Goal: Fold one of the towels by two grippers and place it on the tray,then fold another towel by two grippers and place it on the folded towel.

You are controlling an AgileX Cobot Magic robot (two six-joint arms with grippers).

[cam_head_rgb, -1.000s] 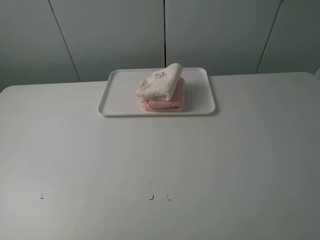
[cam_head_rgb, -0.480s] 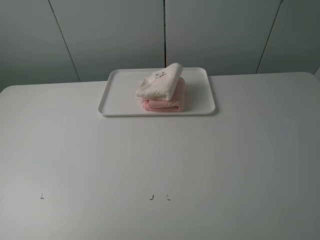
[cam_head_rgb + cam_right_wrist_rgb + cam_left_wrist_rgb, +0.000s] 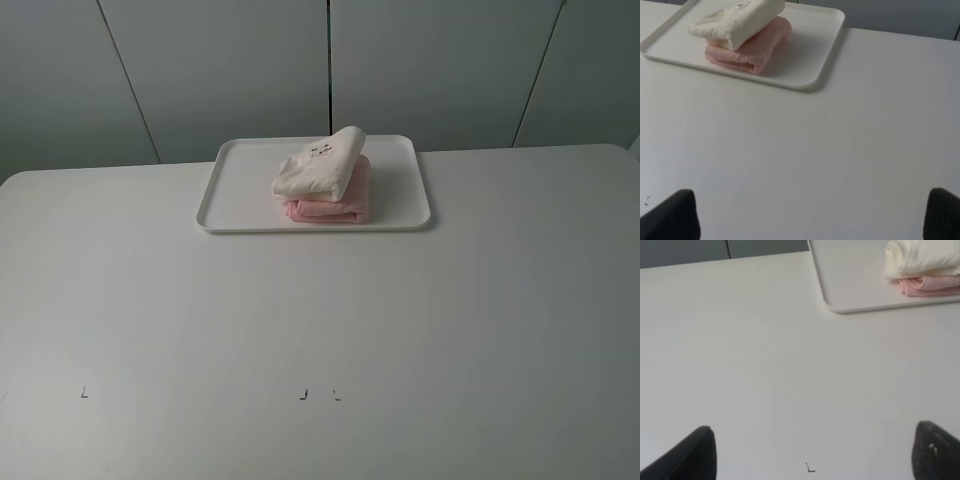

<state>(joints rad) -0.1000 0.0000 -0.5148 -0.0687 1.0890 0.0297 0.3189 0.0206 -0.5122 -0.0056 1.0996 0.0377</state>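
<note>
A folded cream towel (image 3: 320, 165) lies on top of a folded pink towel (image 3: 335, 206) on the white tray (image 3: 240, 190) at the back middle of the table. Both grippers are out of the exterior high view. In the left wrist view my left gripper (image 3: 812, 452) is open and empty, far from the tray (image 3: 850, 287) and the towels (image 3: 922, 265). In the right wrist view my right gripper (image 3: 812, 215) is open and empty, also well back from the tray (image 3: 815, 55) and the cream towel (image 3: 735, 20).
The white table (image 3: 320, 330) carries small dark marks (image 3: 318, 394) near its front edge. Grey wall panels (image 3: 330, 60) stand behind the table.
</note>
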